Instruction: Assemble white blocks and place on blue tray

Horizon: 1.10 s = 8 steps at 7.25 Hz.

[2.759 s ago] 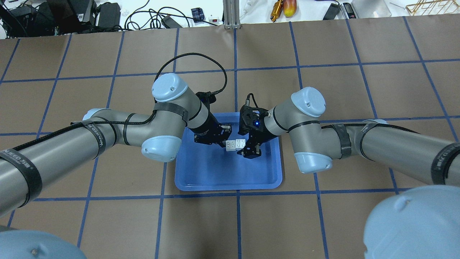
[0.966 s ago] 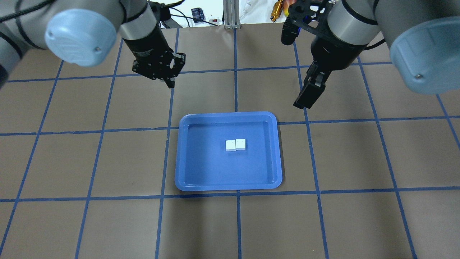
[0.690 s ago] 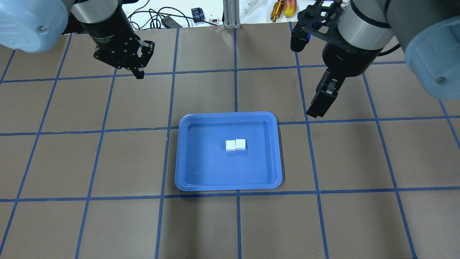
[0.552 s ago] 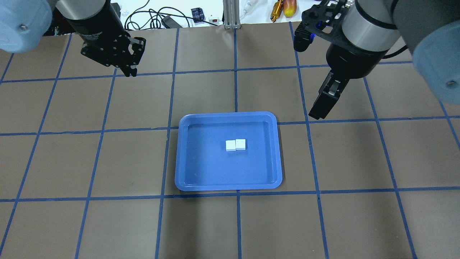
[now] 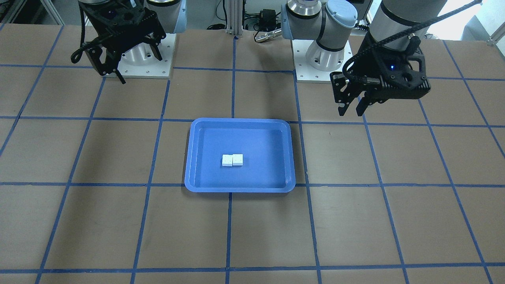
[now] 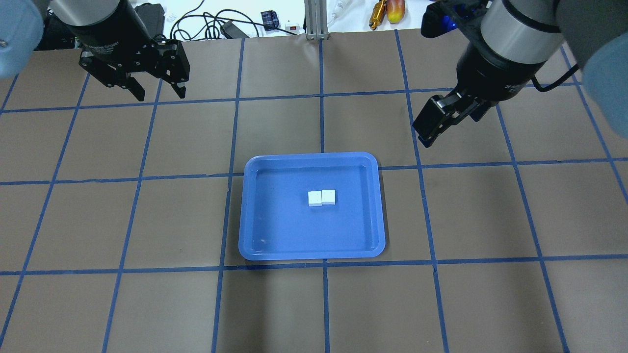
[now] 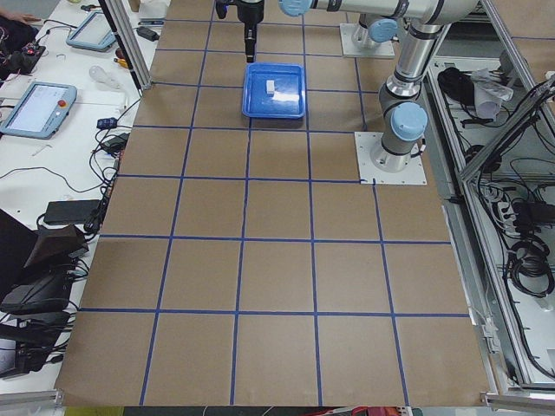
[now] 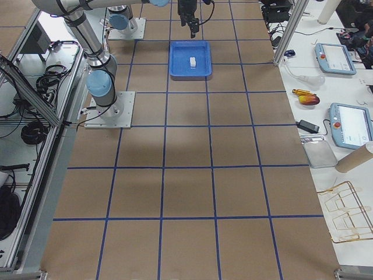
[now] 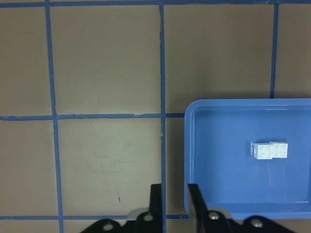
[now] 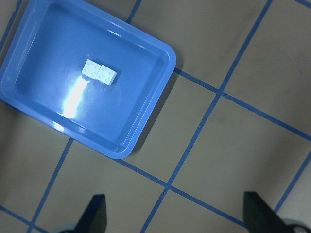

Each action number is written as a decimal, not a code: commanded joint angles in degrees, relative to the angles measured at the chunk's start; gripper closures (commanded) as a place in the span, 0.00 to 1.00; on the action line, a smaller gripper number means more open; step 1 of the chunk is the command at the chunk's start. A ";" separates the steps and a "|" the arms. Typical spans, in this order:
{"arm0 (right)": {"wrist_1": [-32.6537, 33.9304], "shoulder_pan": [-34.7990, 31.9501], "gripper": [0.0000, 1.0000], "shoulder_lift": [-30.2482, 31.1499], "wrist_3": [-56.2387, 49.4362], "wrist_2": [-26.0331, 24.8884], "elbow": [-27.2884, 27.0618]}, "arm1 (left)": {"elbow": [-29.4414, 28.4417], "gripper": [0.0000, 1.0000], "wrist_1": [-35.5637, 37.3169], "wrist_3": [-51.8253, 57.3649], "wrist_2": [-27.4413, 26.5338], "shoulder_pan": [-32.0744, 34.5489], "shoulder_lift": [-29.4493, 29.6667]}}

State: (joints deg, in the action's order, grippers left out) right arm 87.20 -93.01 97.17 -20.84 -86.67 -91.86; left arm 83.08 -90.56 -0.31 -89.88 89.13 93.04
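The two white blocks [image 6: 322,197] lie pressed together side by side a little right of the middle of the blue tray [image 6: 312,254]. They also show in the front view [image 5: 232,159] and in both wrist views [image 9: 268,150] [image 10: 99,72]. My left gripper [image 6: 158,90] hangs high over the table, far back left of the tray. Its fingers stand more than half open with nothing between them [image 9: 174,199]. My right gripper [image 6: 428,128] hangs high, back right of the tray. It is wide open and empty [image 10: 178,213].
The brown table is marked by a grid of blue tape lines [image 6: 322,98]. Cables and tools [image 6: 387,12] lie beyond its far edge. The two robot bases [image 5: 146,59] stand on the robot's side of the table.
2.8 s ago both grippers were down at the blocks in the tray. The blocks now rest free. Over the last second the left gripper moved further left and turned, and the right gripper turned and shifted slightly.
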 commanded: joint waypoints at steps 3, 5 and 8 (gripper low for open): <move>0.60 4.15 0.00 -0.32 5.28 -5.97 0.45 | 0.15 0.00 2.73 5.01 0.06 -0.27 0.21; 1.22 4.59 0.00 -4.07 6.25 -3.67 4.29 | 0.15 0.00 2.84 5.24 0.32 -0.09 0.12; 1.22 3.97 0.00 -4.89 12.66 -3.33 4.76 | 0.24 0.00 2.84 5.24 0.49 -0.18 0.12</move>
State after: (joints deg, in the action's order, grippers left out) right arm 88.36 -88.90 92.42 -9.54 -90.00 -87.21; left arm 83.26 -87.73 4.87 -89.36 88.95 93.17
